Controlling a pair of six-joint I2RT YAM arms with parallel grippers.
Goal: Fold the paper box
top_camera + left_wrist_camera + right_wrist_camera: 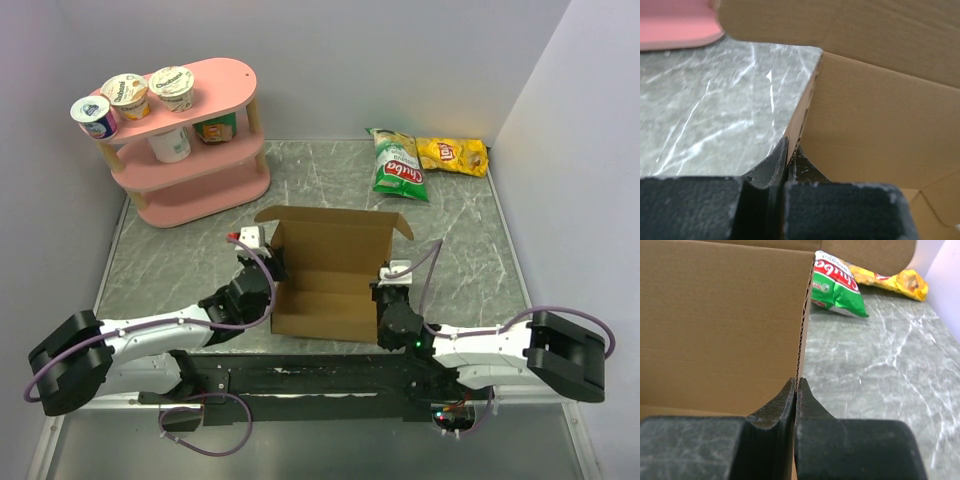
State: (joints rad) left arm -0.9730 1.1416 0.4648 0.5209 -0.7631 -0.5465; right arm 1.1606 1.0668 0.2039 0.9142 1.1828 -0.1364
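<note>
At bench (470, 250) centre, left tool (789, 150) at nine o'clock and right tool (796, 386) at three pinch paper box (335, 270) walls.

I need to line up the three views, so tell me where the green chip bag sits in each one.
Top external: green chip bag upper right of centre, beyond the paper box.
Left wrist: not in it.
Right wrist: top centre, just right of the box's upright wall.
Shared landmark: the paper box, visible in all three views.

Plain brown paper box (330, 240), grey white-veined marble table (470, 260), pink shelf (225, 82)
</note>
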